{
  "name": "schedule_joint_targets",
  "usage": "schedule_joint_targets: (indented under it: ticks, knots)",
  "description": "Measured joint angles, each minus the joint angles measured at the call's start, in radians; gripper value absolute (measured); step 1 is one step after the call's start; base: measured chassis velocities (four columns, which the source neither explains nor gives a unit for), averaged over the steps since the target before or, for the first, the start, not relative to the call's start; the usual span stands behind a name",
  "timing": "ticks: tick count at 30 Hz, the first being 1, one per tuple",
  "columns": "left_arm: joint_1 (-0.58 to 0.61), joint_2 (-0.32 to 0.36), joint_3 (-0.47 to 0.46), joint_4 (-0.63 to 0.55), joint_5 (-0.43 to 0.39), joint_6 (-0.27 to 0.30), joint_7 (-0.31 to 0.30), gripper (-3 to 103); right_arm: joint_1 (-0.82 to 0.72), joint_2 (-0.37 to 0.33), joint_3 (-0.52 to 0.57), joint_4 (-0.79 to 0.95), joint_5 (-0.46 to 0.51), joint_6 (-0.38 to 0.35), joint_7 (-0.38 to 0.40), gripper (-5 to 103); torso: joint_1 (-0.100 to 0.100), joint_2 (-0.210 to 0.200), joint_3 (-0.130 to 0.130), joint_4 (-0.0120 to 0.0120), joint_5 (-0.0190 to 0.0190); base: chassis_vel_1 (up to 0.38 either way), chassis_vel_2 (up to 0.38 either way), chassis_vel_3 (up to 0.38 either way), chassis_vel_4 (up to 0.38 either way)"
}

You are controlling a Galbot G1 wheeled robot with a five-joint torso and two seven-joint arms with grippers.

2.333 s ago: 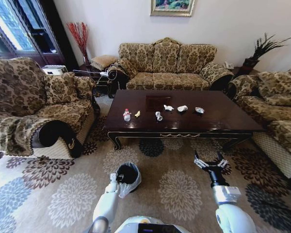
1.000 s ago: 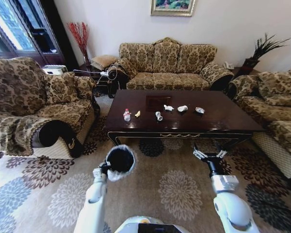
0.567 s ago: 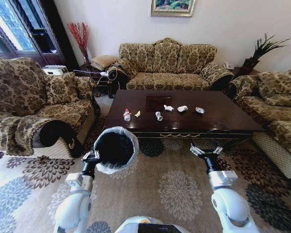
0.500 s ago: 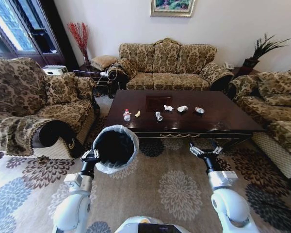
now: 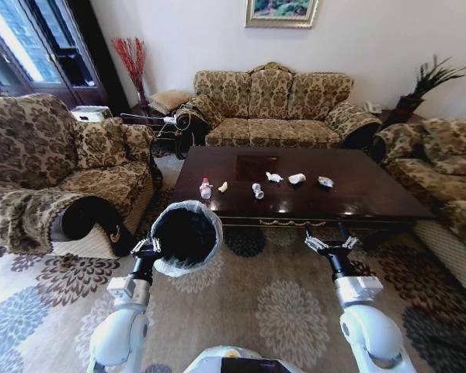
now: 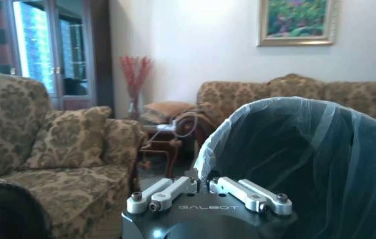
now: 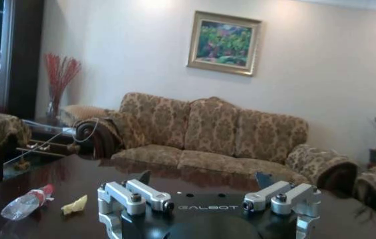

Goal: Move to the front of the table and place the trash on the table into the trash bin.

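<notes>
You are carrying the bin (image 5: 185, 237) in your left gripper (image 5: 146, 249), pinched on its rim, mouth facing up so trash can drop in. Your right gripper (image 5: 329, 243) is hanging spread, ready. The bottle (image 5: 206, 188), yellow scrap (image 5: 223, 186) and tissues (image 5: 296, 179) are lying mid-worktop, well apart from both.

The word "GALBOT" is on the left claw (image 6: 204, 185) and on the right claw (image 7: 204, 180).
</notes>
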Motion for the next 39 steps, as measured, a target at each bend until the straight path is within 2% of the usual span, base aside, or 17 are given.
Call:
schedule_joint_targets:
  ticks: [6, 14, 21, 32, 39]
  knots:
    - [0.005, 0.0, -0.003, 0.006, -0.001, 0.0, -0.004, 4, 0.0, 0.01, -0.009, -0.021, -0.012, 0.001, 0.003, 100, 0.001, -0.001, 0.001, 0.0002, 0.0001, -0.076, 0.195, 0.204, -0.052]
    - [0.004, -0.003, 0.001, 0.022, 0.002, -0.002, -0.005, 4, 0.001, 0.013, -0.009, -0.033, -0.014, 0.006, 0.002, 100, -0.002, 0.0, -0.001, 0.0, 0.0001, 0.105, 0.073, 0.081, 0.109]
    - [-0.002, -0.002, 0.019, 0.037, 0.017, -0.033, -0.015, 4, -0.002, 0.015, 0.002, -0.037, -0.011, 0.028, -0.021, 100, 0.0, 0.0, 0.0, 0.0003, 0.0001, 0.108, 0.075, 0.082, 0.106]
    - [-0.005, -0.003, 0.019, 0.037, 0.024, -0.036, -0.01, 4, -0.008, 0.021, -0.003, -0.038, -0.017, 0.034, -0.025, 100, -0.001, 0.0, 0.0, 0.0, 0.0001, -0.034, 0.053, 0.04, -0.036]
    - [-0.004, -0.003, 0.017, 0.037, 0.022, -0.04, -0.01, 4, -0.008, 0.025, -0.016, -0.042, -0.032, 0.037, -0.025, 100, 0.0, 0.0, 0.0, 0.0, 0.0, -0.177, 0.179, 0.176, -0.175]
